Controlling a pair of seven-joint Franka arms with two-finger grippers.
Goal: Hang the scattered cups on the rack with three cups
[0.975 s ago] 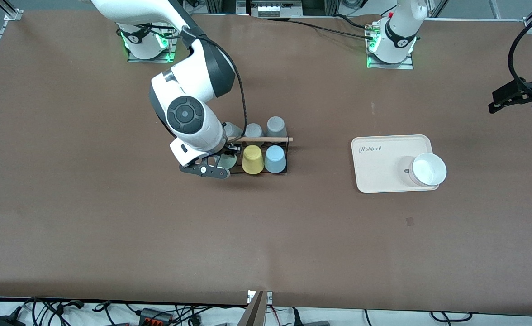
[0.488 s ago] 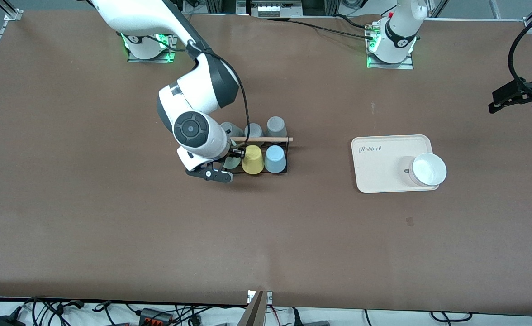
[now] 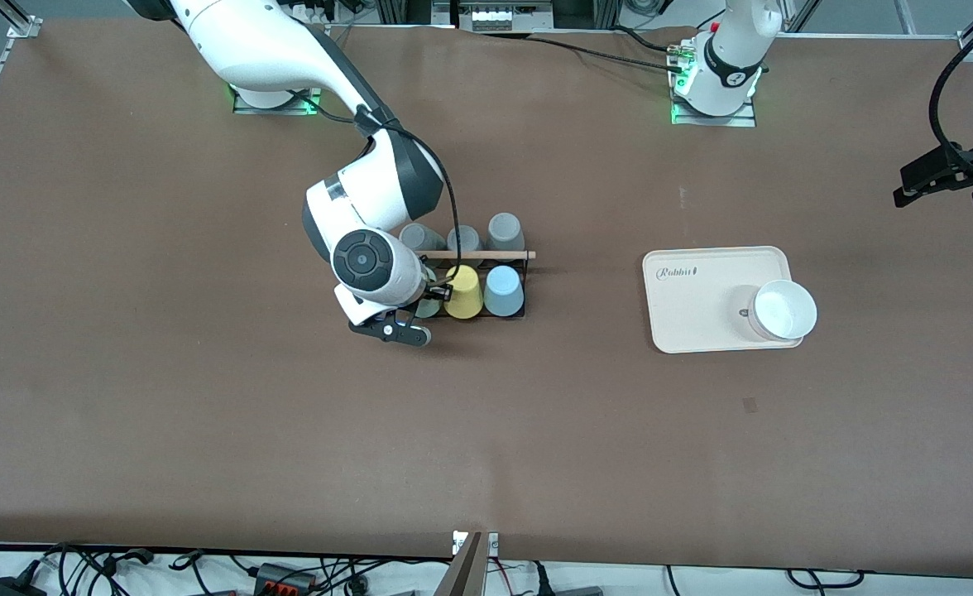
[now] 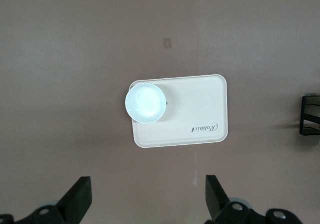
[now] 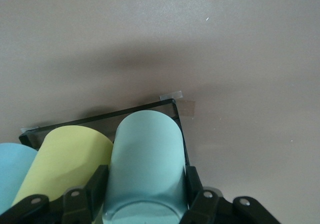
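The rack (image 3: 526,285) has a wooden rod (image 3: 486,254) along its top. On its side nearer the camera sit a light blue cup (image 3: 503,290), a yellow cup (image 3: 462,291) and a mint green cup (image 3: 429,309). My right gripper (image 3: 417,318) is shut on the mint green cup (image 5: 145,149), which lies beside the yellow cup (image 5: 65,156) at the rack's end corner (image 5: 172,103). The right gripper (image 5: 145,189) has a finger on each side of the cup. My left gripper (image 4: 148,191) is open and empty, waiting high above the table.
Three grey cups (image 3: 505,229) sit on the rack's side farther from the camera. A cream tray (image 3: 693,298) with a white bowl (image 3: 784,309) lies toward the left arm's end, and shows in the left wrist view (image 4: 200,108). My black left gripper hangs at that table edge.
My right gripper has carried the mint green cup toward the yellow cup and down onto the rack's end. The left arm has not moved.
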